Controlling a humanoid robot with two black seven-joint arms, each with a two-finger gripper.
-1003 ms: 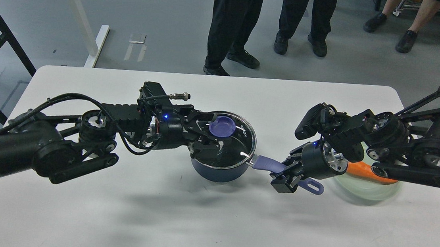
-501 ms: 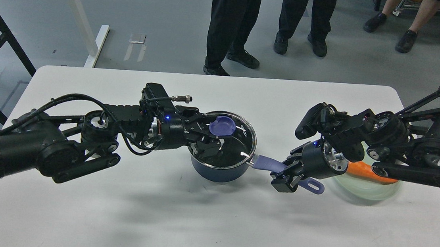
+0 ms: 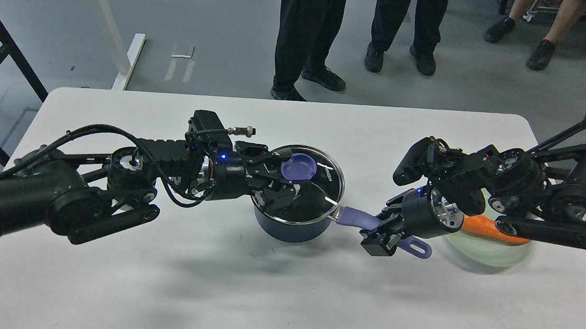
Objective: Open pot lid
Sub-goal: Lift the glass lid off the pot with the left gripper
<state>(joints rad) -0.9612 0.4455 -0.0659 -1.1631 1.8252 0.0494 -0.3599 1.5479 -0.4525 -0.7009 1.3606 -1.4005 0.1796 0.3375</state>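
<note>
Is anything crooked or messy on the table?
Only the lid looks crooked: it sits tilted above the pot, its far edge raised, with the left gripper at its knob. Nothing is spilled or broken.

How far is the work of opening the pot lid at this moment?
Done: right pincer is shut on the pot handle. In hand: left pincer grips the knob, and the lid sits tilted above the rim. Left: carry it clear and put it down.

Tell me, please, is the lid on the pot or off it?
Partly off: the lid is tilted, its far edge raised above the pot rim, with the left gripper at its knob.
</note>
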